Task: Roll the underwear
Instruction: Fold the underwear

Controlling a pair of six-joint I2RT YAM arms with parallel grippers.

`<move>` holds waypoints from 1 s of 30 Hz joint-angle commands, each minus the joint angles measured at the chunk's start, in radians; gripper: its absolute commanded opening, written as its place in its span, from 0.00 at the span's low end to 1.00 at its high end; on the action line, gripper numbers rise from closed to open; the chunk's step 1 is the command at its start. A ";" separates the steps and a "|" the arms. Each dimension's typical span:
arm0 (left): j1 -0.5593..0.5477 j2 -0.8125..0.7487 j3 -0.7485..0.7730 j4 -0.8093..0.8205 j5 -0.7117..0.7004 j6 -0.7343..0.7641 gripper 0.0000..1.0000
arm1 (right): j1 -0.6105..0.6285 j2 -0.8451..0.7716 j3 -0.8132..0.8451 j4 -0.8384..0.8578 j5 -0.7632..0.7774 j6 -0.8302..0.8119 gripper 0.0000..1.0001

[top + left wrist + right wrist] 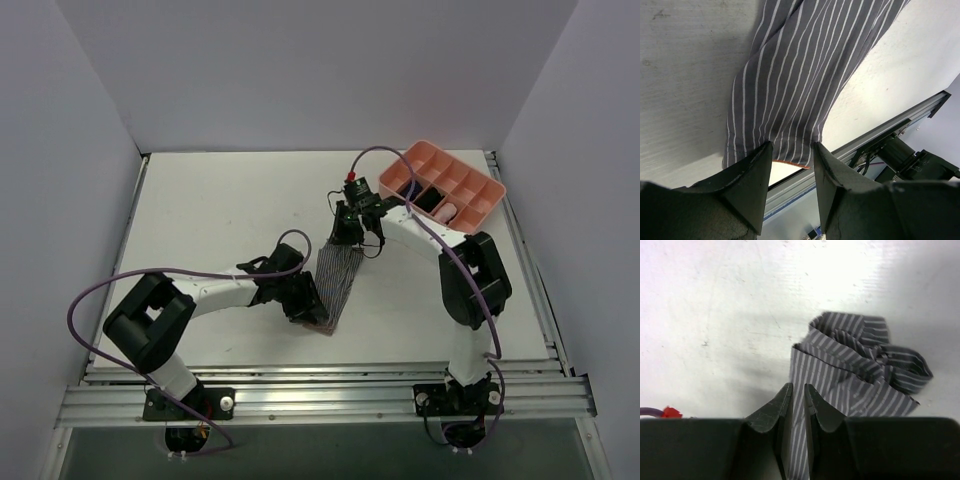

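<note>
The underwear (338, 275), grey cloth with fine white stripes, lies stretched in a long strip between my two grippers on the white table. My left gripper (305, 300) stands at its near end. In the left wrist view the left gripper (791, 150) is open, its fingertips either side of the underwear's (800, 75) lower edge, where a thin orange trim (790, 164) shows. My right gripper (350, 232) is at the far end. In the right wrist view the right gripper (798, 390) is shut and empty above a flat fold of the underwear (860, 365), which bunches up beyond the jaws.
A pink divided tray (480, 212) sits at the back right, holding dark bundles and a pink one. The metal rail (320, 395) runs along the table's near edge, close behind the left gripper. White walls enclose the table.
</note>
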 commanded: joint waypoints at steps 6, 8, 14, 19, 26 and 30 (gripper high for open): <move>-0.017 0.047 -0.017 -0.125 -0.151 0.030 0.48 | 0.045 0.160 0.064 -0.041 0.024 -0.006 0.11; -0.017 0.036 -0.017 -0.139 -0.160 0.028 0.48 | 0.050 0.188 0.079 -0.052 0.027 -0.006 0.11; -0.037 0.002 -0.016 -0.170 -0.197 0.008 0.48 | 0.067 0.277 0.155 -0.080 0.065 -0.012 0.11; -0.096 -0.025 -0.040 -0.173 -0.240 -0.053 0.48 | 0.064 0.349 0.228 -0.092 0.096 -0.021 0.11; -0.175 0.030 -0.020 -0.182 -0.271 -0.111 0.48 | 0.073 0.354 0.215 -0.055 0.069 -0.020 0.11; -0.172 0.016 0.048 -0.266 -0.297 -0.098 0.51 | 0.077 0.311 0.207 -0.052 0.032 -0.034 0.11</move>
